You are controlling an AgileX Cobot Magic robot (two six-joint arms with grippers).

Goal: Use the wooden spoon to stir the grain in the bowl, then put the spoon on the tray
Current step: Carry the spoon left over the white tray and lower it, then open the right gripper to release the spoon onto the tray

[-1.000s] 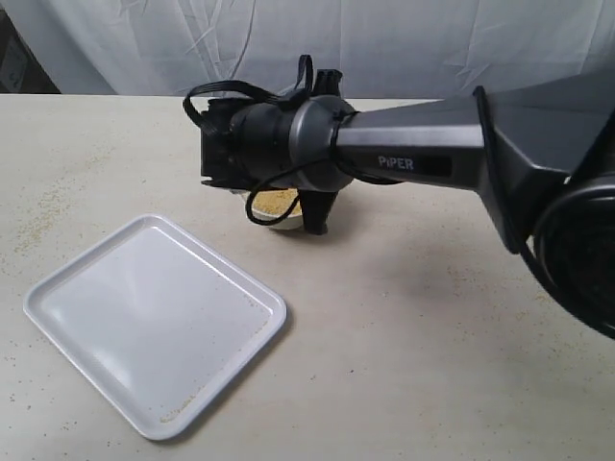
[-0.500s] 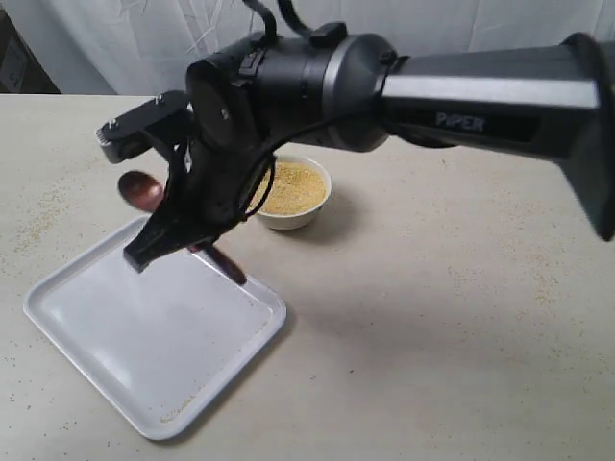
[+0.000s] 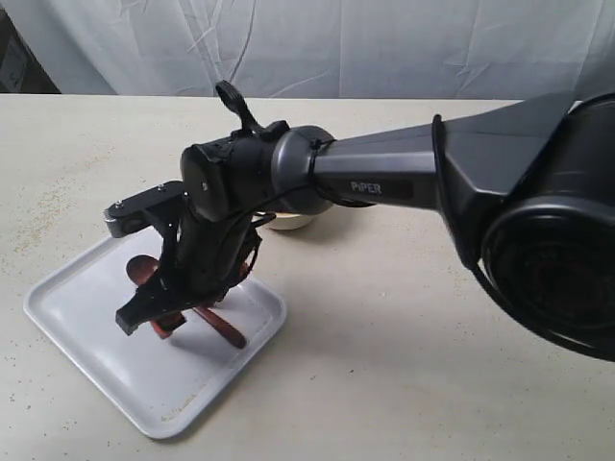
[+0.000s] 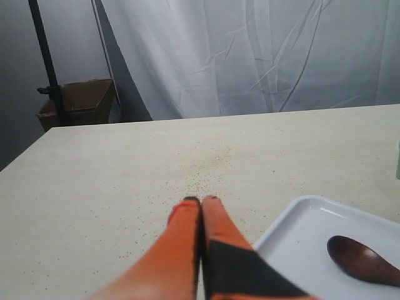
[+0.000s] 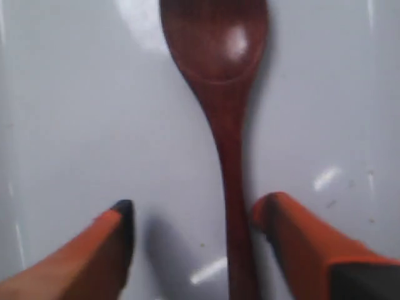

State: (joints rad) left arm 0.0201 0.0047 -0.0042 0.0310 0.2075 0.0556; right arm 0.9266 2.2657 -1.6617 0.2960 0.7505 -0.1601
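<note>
Wooden spoon lies on the tray: light, stiff, polished, probably slippery, best held at its slim handle. Right claw stands released around the handle; left claw clenched, empty.

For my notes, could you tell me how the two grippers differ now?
The left gripper is shut and empty; the right gripper is open, straddling the handle of the wooden spoon. The left gripper points over bare table beside the tray; the right gripper is over the tray. Both are orange with black tips.
</note>
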